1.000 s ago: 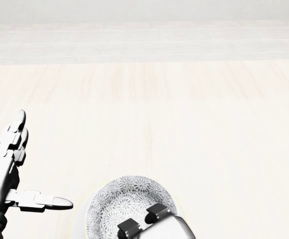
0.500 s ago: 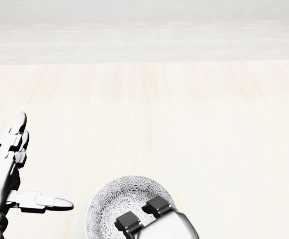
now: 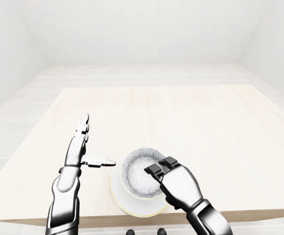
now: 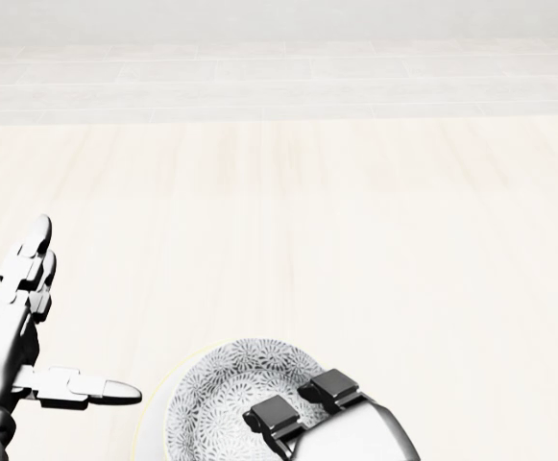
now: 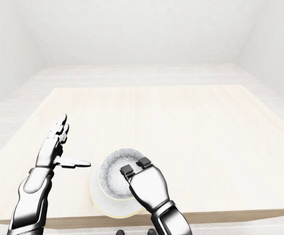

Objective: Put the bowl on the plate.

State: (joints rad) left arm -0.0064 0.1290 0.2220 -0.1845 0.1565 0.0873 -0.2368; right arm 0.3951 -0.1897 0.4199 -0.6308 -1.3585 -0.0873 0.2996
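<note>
Since the frame half a second ago, the right hand (image 3: 178, 183) has shifted toward the right of the head view, so its two dark fingertips (image 4: 275, 417) now sit nearer the right side of the bowl (image 3: 136, 175). Left hand (image 3: 78, 147), bowl and plate (image 3: 120, 199) lie where they did, and the camera has not moved

The bowl, grey-patterned inside, stands upright on the pale plate with a thin yellowish rim, close to the bottom edge of the light wooden table (image 3: 190, 117) in the left-eye view. The plate shows as a crescent around the bowl's left and lower sides

The right hand comes in from the bottom of the views with its fingers bent, the tips over the bowl's right rim. Its thumb is hidden, so one cannot tell whether the fingers pinch the rim or only hang above it

The left hand is spread just left of the plate, apart from it: its fingers point straight up the view and its thumb (image 3: 100, 162) sticks out sideways toward the bowl, stopping short of it
</note>
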